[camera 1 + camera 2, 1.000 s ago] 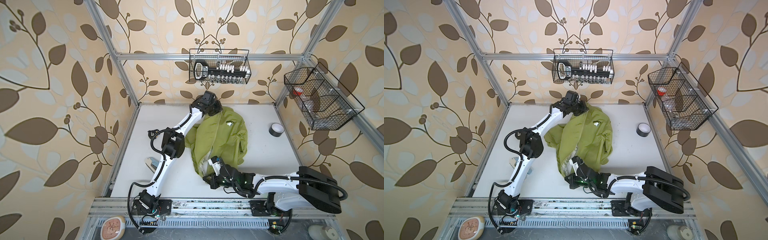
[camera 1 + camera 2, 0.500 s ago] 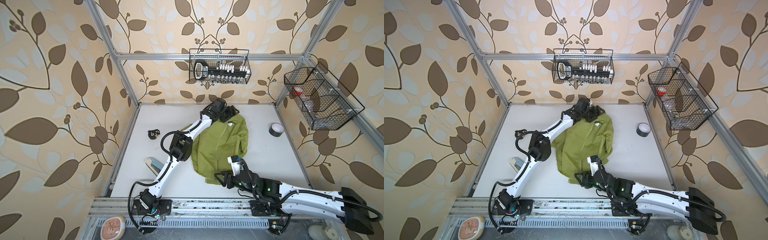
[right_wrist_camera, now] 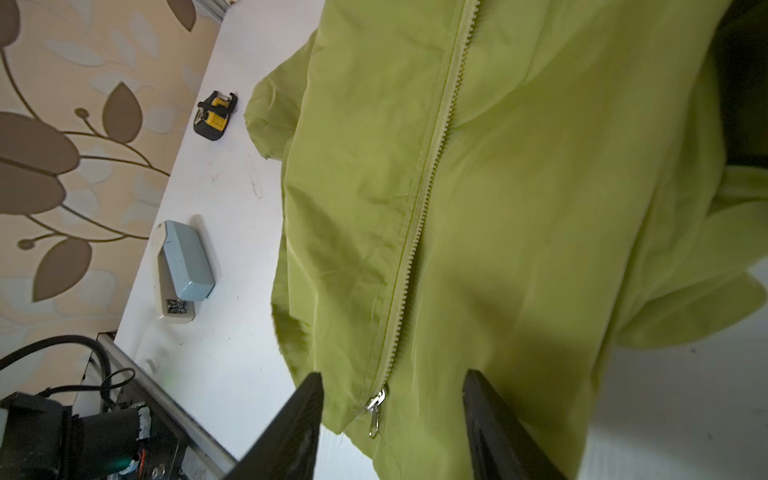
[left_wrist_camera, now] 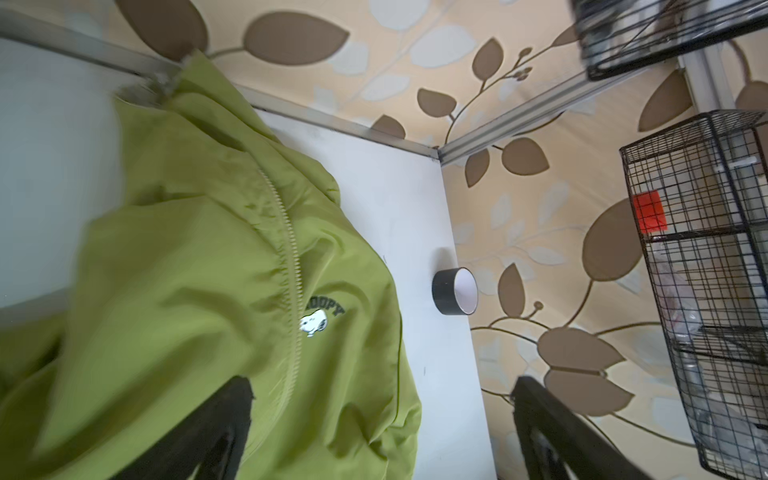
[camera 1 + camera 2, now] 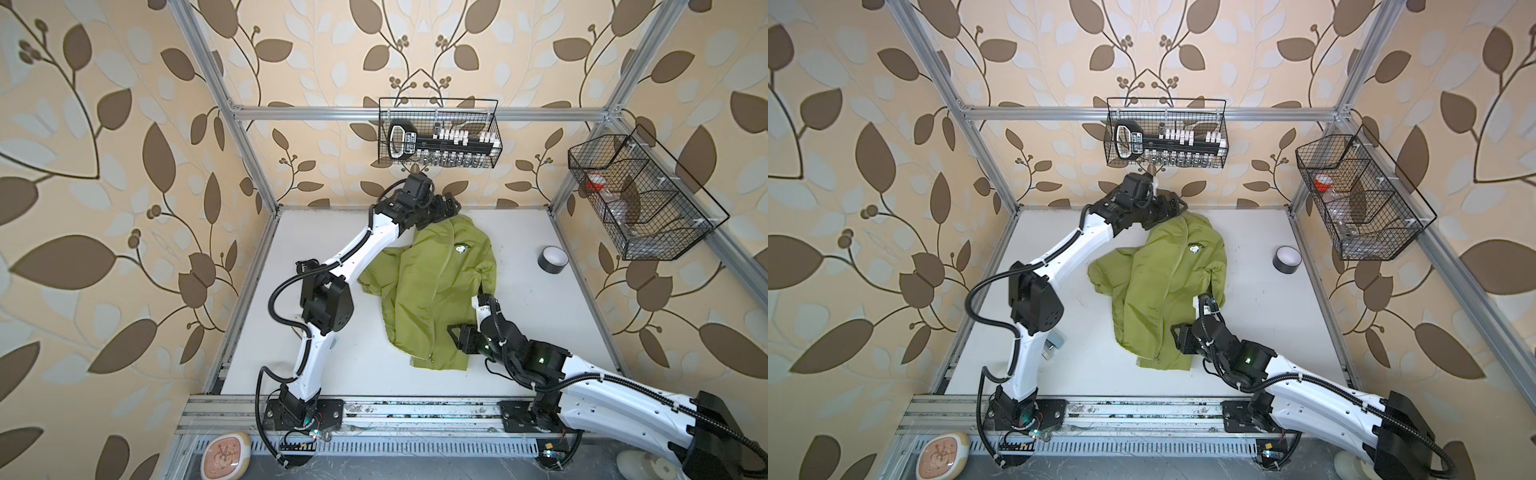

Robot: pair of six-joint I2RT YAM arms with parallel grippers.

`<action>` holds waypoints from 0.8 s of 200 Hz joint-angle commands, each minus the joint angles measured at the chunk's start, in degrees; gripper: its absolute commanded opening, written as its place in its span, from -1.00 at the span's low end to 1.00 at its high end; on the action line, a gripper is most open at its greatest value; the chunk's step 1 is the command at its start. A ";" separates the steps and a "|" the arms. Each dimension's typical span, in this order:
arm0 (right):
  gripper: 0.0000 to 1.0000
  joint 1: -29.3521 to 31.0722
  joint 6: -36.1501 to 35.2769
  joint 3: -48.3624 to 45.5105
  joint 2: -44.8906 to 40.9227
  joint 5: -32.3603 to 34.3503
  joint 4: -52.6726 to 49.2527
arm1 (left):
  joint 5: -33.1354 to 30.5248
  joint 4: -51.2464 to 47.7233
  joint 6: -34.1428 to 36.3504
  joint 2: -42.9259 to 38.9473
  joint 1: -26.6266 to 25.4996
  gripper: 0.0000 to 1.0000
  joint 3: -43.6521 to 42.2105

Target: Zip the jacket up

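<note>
1. My left gripper hovers at the hood end of the jacket, jaws spread wide, gripping nothing.
2. My right gripper is over the hem, jaws parted. The zipper pull lies between them, not clamped.
3. Jacket lies flat mid-table, front up, hood toward the back wall.

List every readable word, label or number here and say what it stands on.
"SNOOPY": chest logo of the lime-green thin-fabric hooded jacket; whole but small in both top views, only "OOPY" sharp in the left wrist view.
White label on the black handled tool in the black wire basket on the back wall: too small to read.
Nothing else legible.
</note>
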 commanded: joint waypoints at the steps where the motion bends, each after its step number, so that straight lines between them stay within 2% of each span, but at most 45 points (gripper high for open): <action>1: 0.15 -4.15 -2.78 4.38 3.70 -4.78 -0.67 | -8.34 -7.01 5.70 -11.77 0.01 0.94 -11.55; 30: 0.26 -11.41 -5.90 10.06 9.87 -9.56 0.49 | -11.41 -9.30 4.60 -25.74 1.95 0.88 -31.06; 59: 0.35 -20.00 -8.99 18.45 18.93 -14.88 1.59 | -5.65 -3.77 -2.56 -39.73 3.10 0.87 -52.53; 91: 0.35 -28.14 -9.85 28.72 30.53 -20.63 3.91 | 1.56 8.59 -16.51 -49.57 1.67 0.87 -73.09; 129: 0.27 -33.19 -8.85 41.80 44.17 -26.07 4.83 | 2.29 14.81 -26.37 -55.65 -2.53 0.91 -83.25; 160: 0.12 -34.30 -8.41 49.16 52.08 -26.08 2.91 | 0.95 19.97 -34.90 -58.12 -8.02 0.90 -88.56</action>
